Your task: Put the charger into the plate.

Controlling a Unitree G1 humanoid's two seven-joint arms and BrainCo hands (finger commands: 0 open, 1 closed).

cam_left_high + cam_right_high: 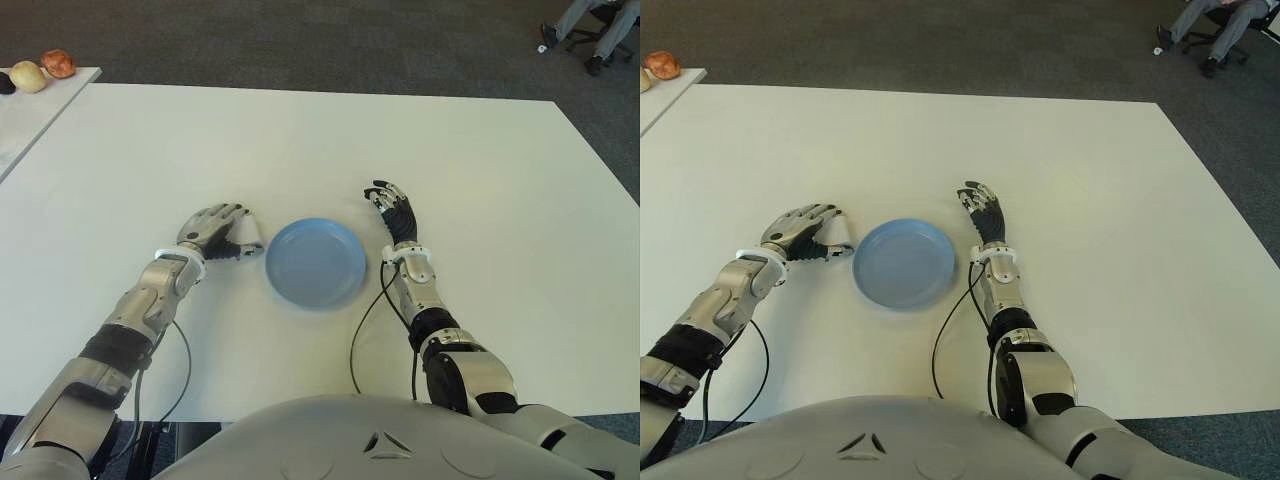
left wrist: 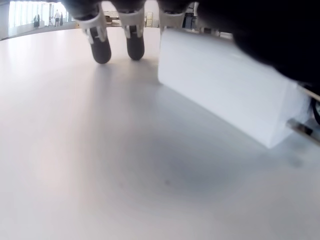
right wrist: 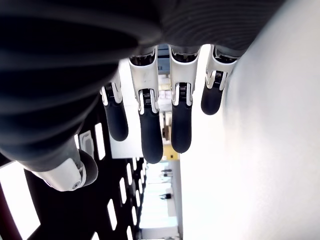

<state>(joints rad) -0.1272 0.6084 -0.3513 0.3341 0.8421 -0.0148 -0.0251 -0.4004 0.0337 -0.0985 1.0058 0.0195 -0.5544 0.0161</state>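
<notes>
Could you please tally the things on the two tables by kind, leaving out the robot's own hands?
Chargers: 1, the white charger under the left hand
Plates: 1, the blue plate
Round fruit-like items: 3, on the side table at far left
Total: 5

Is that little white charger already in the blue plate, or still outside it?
Outside. The charger lies on the table under the left hand, beside the empty plate.

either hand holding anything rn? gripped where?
The left hand is open over the white charger, fingers across its top, charger on the table. The right hand is open, empty.
</notes>
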